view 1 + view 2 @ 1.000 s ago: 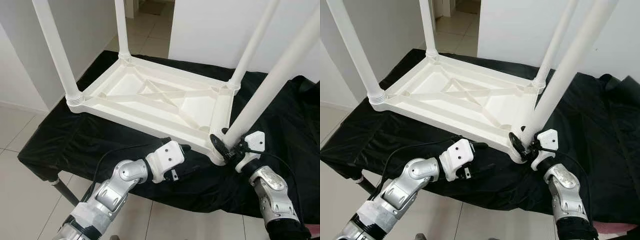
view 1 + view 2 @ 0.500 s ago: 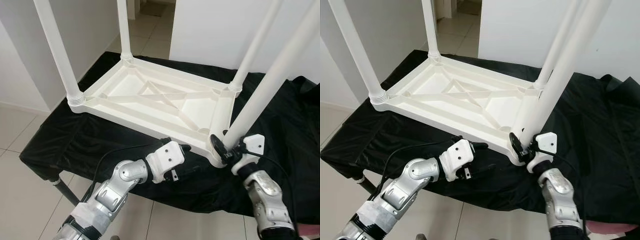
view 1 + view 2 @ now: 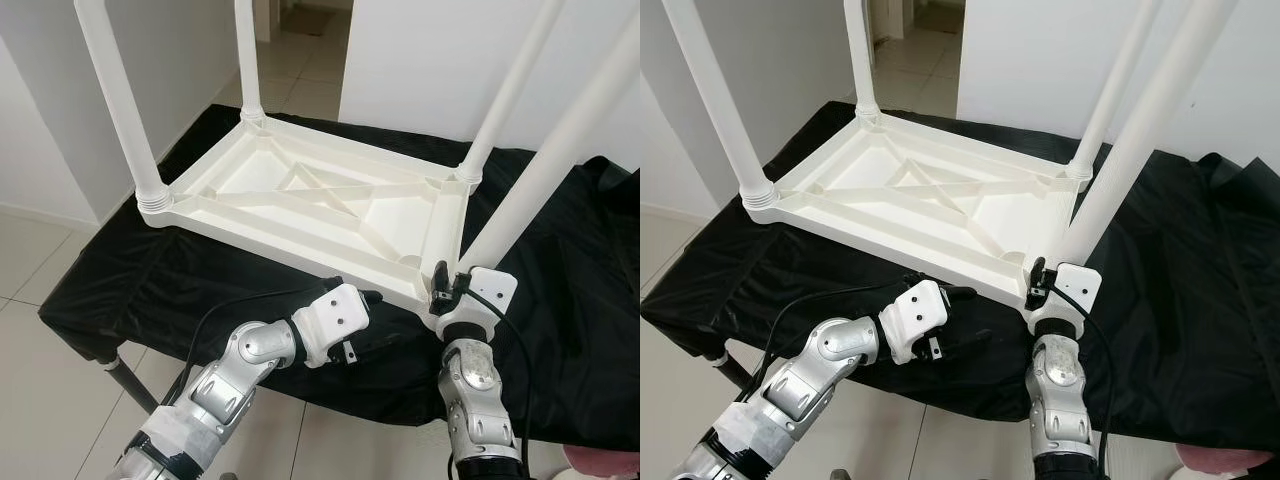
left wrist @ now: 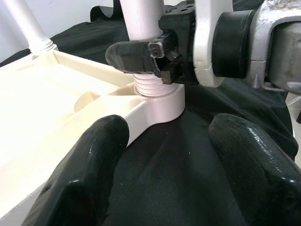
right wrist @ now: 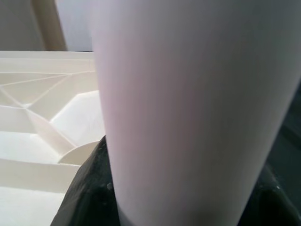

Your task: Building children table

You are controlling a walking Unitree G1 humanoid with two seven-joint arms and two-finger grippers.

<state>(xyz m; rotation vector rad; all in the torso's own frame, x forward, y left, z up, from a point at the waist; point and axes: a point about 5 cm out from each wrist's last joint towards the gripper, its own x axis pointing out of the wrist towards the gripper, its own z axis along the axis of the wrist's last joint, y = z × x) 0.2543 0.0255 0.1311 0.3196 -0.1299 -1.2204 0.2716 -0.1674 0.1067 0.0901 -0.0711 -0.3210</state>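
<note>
Right gripper point(image 3: 447, 285) has rotated around the near-right leg point(image 3: 560, 150) since a second ago, wrist now swung in under the corner, forearm nearly vertical. Fingers are clamped on the leg just above its threaded base, seen close in the left wrist view. Tabletop point(image 3: 310, 200) lies upside down on the black cloth point(image 3: 150, 280), other three legs already standing in their corners. Left gripper point(image 3: 368, 297) hovers low beside the front edge of the tabletop, near the same corner, fingers spread apart and holding nothing.

Judging by the visible thread, the leg is not fully screwed in yet. Risks: cross-threading if the leg tilts while turning; the grip slipping on smooth plastic; the tabletop sliding on the cloth since nothing pins it down; the wrist cable point(image 3: 520, 350) snagging as the wrist twists.
</note>
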